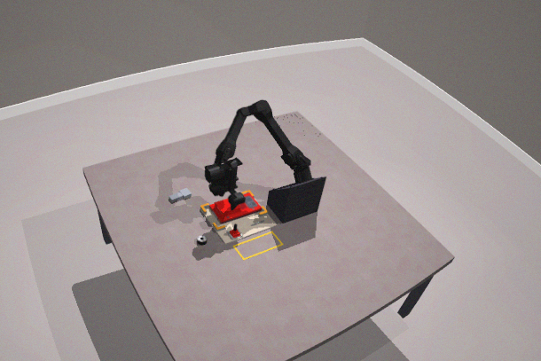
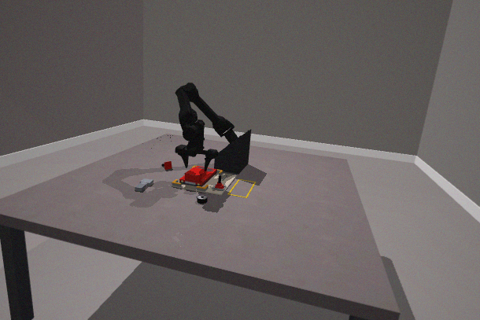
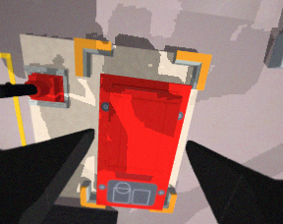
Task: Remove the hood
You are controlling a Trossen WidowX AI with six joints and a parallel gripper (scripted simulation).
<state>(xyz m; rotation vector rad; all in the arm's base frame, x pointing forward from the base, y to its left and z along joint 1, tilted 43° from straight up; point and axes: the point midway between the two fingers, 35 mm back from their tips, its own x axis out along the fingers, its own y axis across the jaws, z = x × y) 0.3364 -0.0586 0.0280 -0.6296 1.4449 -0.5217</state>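
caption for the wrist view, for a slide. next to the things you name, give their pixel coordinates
Open end effector [image 1: 235, 207] [image 2: 196, 168] [image 3: 141, 139] poised over the red toy car [image 1: 237, 208] [image 2: 197, 177] [image 3: 140, 142], a black-handled red piece [image 1: 235, 232] [image 2: 219, 185] [image 3: 47, 88] alongside on the beige board [image 1: 248, 231] [image 2: 230, 186] [image 3: 61, 123]

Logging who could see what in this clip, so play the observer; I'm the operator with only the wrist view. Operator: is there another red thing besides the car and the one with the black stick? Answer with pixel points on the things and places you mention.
Observer: Yes, the exterior view shows a small red block [image 2: 168, 165] on the table, beyond the grey piece [image 1: 180, 196] [image 2: 144, 185] [image 3: 282, 49].
Operator: Anything else outside my picture?
Observer: A small black-and-white round part [image 1: 201, 239] [image 2: 201, 199] sits on the table beside the board [image 1: 248, 231] [image 2: 228, 189] [image 3: 56, 118].
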